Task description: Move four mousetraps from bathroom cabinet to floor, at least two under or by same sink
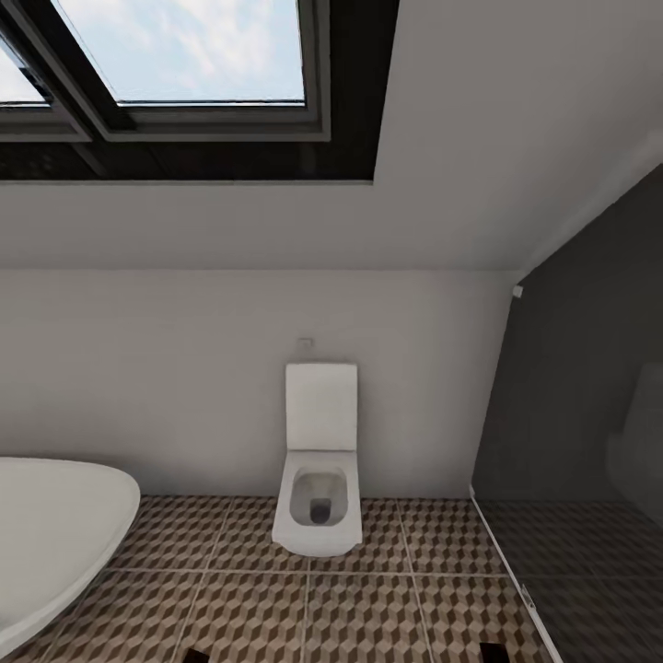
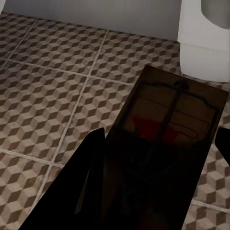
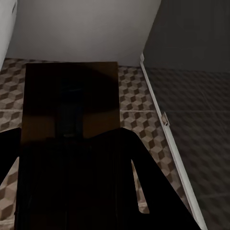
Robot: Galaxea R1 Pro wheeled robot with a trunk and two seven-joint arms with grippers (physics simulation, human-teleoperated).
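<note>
Two flat tan-brown wooden mousetraps, one (image 2: 167, 139) clasped in the left gripper (image 2: 158, 158), one (image 3: 72, 124) in the right gripper (image 3: 72, 163), hang above the cube-patterned tile floor (image 1: 368, 608); apparently neither placed yet.

**Patterned Tiles Carry Toilet and Tub**

The bathroom floor (image 1: 368, 608), laid in square tiles of brown, beige and white cubes with pale grout lines, runs to the pale back wall. A white toilet (image 1: 318, 502) sits against that wall, a white bathtub (image 1: 46, 543) at the left, and a dark glass shower enclosure (image 1: 580, 442) borders the right.
</note>
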